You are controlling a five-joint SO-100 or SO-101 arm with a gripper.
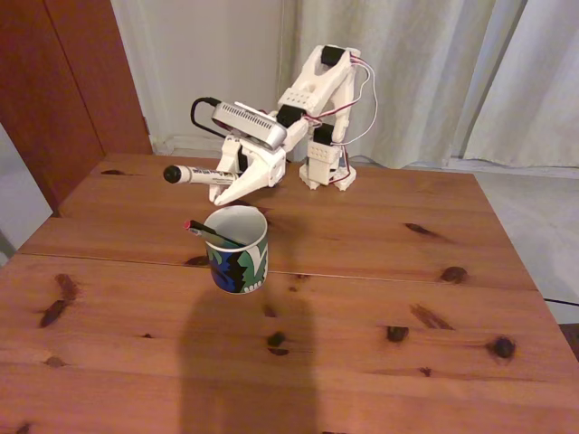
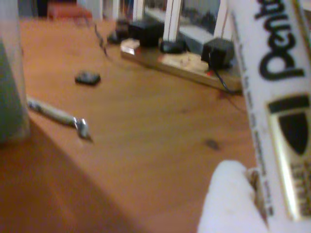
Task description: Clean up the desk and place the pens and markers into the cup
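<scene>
Pincer: the white pincer point(image 1: 237, 187) is closed on the thick white marker with black cap point(image 1: 194, 174), held level above the reddish-brown pine surface point(image 1: 380, 298).
Cup: the squat leaf-patterned ceramic mug point(image 1: 237, 249) stands just in front, a thin black pen with red tip point(image 1: 210, 231) already inside.
Risk: a level release may be caught by the rim and rolled away.
Cause: the marker is not tilted and sits behind the opening.

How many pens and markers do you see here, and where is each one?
2. A white marker with a black cap is held level in the claw above the desk. A black pen with a red tip leans inside the cup. The cup may hide others.
</scene>
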